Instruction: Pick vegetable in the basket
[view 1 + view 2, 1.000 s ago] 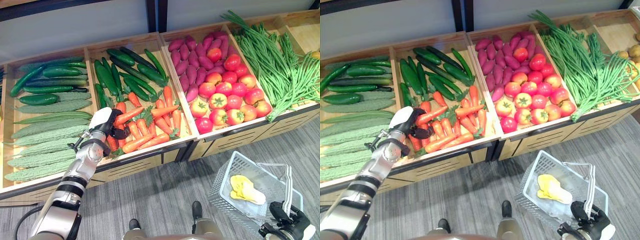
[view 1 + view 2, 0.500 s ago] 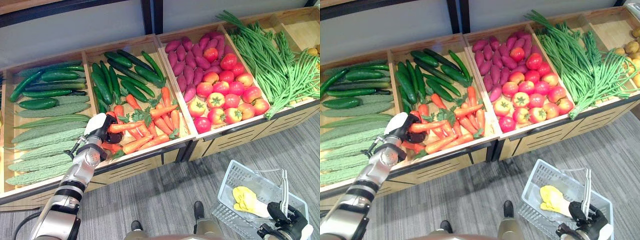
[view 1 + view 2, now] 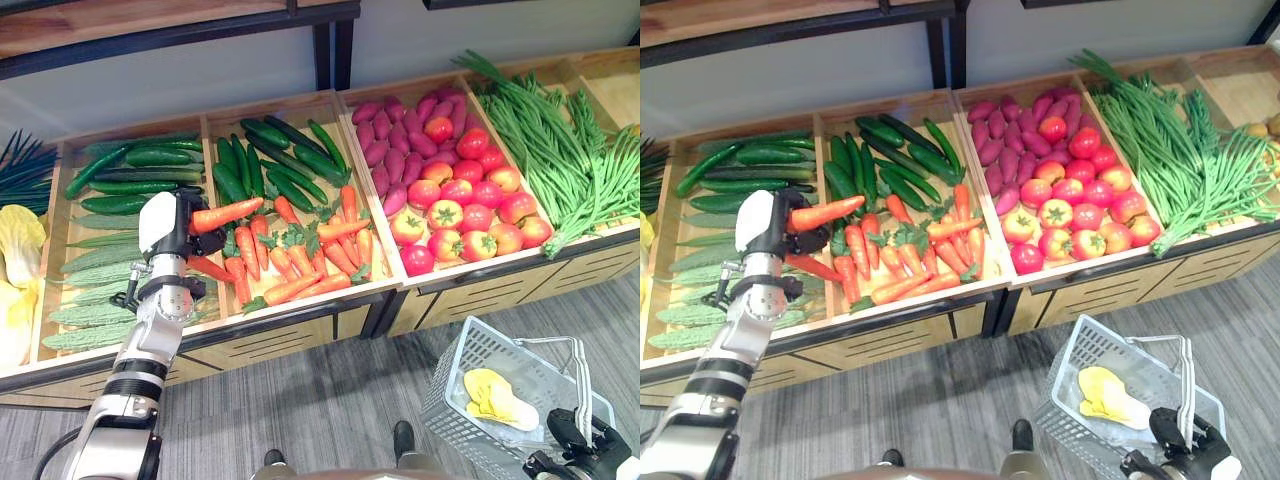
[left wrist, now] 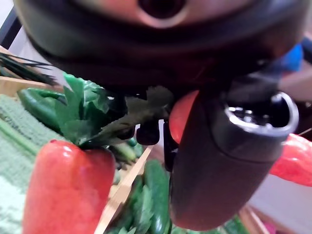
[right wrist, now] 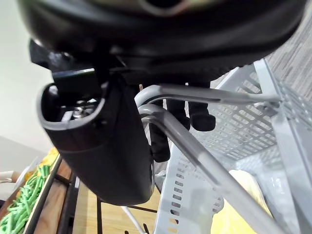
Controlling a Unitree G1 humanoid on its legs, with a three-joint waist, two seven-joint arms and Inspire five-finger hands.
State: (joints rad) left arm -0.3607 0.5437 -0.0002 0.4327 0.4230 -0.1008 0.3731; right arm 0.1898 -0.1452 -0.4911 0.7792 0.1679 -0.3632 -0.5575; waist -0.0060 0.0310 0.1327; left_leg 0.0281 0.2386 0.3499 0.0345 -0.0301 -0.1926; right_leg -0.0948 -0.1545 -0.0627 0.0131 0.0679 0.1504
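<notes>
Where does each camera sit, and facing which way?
Left eye view: head, looking down at vegetable bins; left hand holds a carrot.
Right eye view: shares that scene; right hand grips the basket handle.
Left wrist view: along the left hand, holding the carrot.
Right wrist view: along the right hand, at the basket.

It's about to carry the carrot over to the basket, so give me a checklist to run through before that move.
1. carrot gripped by left hand: ok, fingers curled round it.
2. carrot clear of the other carrots: ok, held above them.
3. handle in right hand: ok, fingers wrapped round it.
4. room in basket: ok, one yellow leafy vegetable inside.
5. grip firm enough: cannot tell.
</notes>
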